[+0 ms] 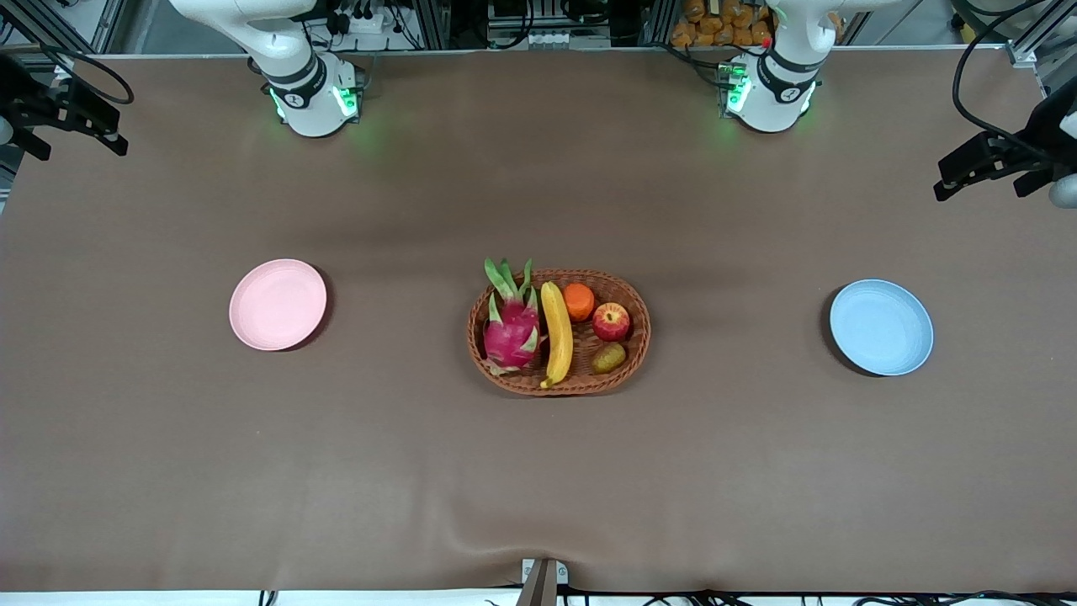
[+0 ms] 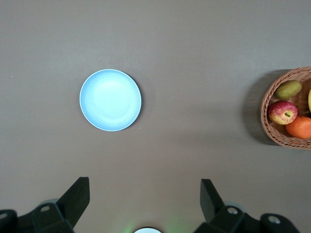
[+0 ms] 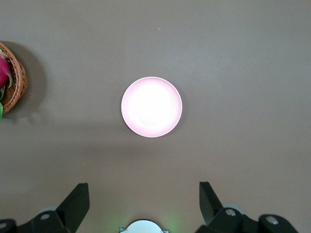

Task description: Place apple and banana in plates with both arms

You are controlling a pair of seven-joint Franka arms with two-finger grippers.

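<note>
Apple (image 1: pixel 611 321) and banana (image 1: pixel 556 333) in wicker basket (image 1: pixel 633 353) mid-table, no legible writing; left gripper (image 2: pixel 145 201) and right gripper (image 3: pixel 144 203) spread wide, empty, high over blue plate (image 1: pixel 881 326), pink plate (image 1: pixel 278 304).

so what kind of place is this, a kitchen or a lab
Most likely a robotics lab: two white arms bolted along a brown-covered table, aluminium framing and loose cables at its edges, and a wicker basket of fruit set between two plates.

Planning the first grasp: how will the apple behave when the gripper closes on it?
The apple looks round and glossy, so it may slip or roll between fingers. It sits snug between the orange and kiwi in the basket, so neighbours may get nudged.
</note>
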